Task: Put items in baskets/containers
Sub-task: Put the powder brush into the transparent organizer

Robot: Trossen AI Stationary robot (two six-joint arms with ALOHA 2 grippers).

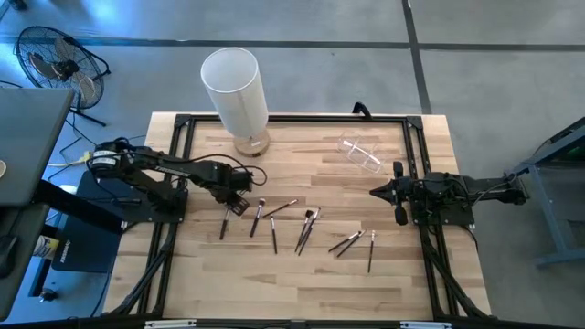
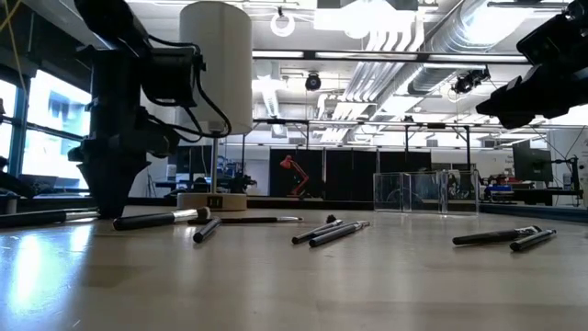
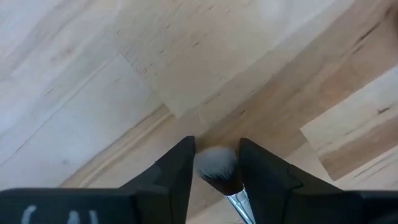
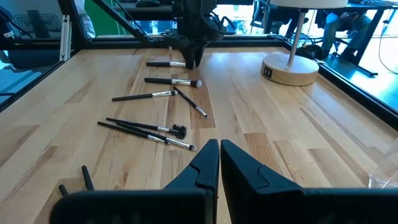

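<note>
The step in hand is the pick-up of one thin dark-handled makeup brush (image 3: 219,174), lying on the pale wooden table (image 1: 311,265) nearest the tall white lamp with a tan wooden base (image 1: 236,91). The left gripper (image 3: 216,163) stands over it, fingers spread either side of the bristle head, not yet pinching. Next, I judge, it must close, lift and carry to the clear divided box. The right gripper (image 4: 219,162), fingers pressed together, waits far from the lamp.

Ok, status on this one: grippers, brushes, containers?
Left gripper down on the table, fingers astride a brush head. Right gripper shut, waiting at the right side. Other brushes loose on the table; clear divided box unobstructed.
</note>
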